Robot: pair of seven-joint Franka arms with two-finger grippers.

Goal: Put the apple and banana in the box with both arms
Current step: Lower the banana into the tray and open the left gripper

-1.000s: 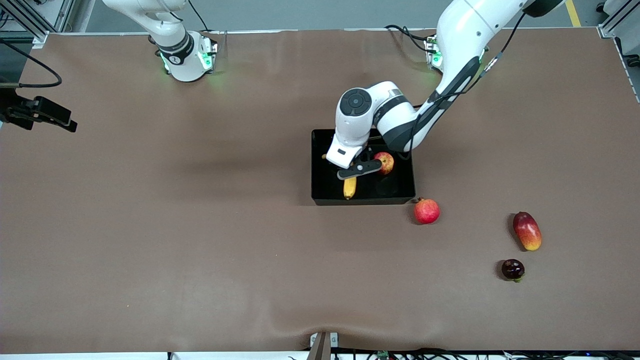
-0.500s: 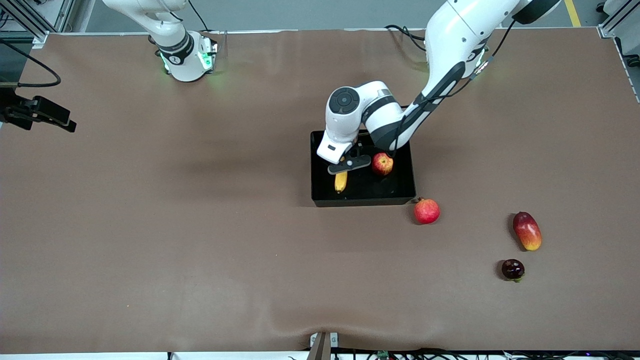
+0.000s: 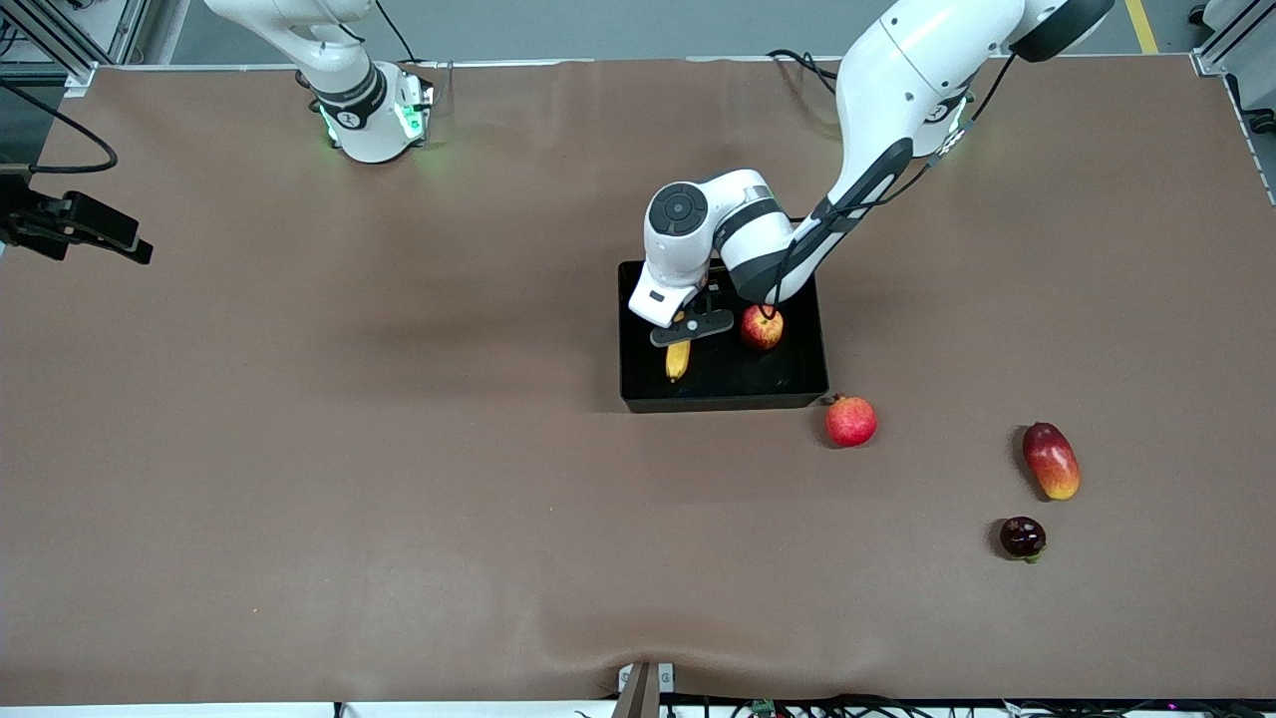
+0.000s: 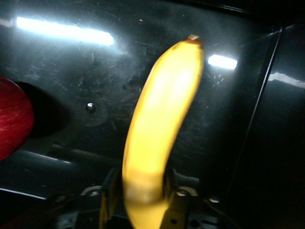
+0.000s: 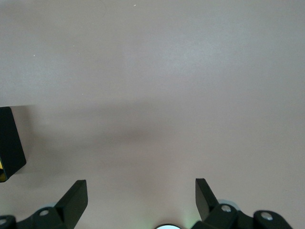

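A high front camera is looking down across the whole counter (image 3: 399, 449) toward the arm bases, while the left wrist camera is peering closely into the box (image 3: 788, 384), which both views share, and the right wrist camera is facing bare counter from above.

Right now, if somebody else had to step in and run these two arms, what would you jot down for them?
Left tool: down in the box, fingers either side of the banana; whether they still squeeze it cannot be told.
Right tool: open, holding nothing, waiting over bare table near the right arm's end.
Apple: lying in the box beside the banana.
Done: both fruits are inside the box.
Left: let go of the banana fully and lift the left arm out.
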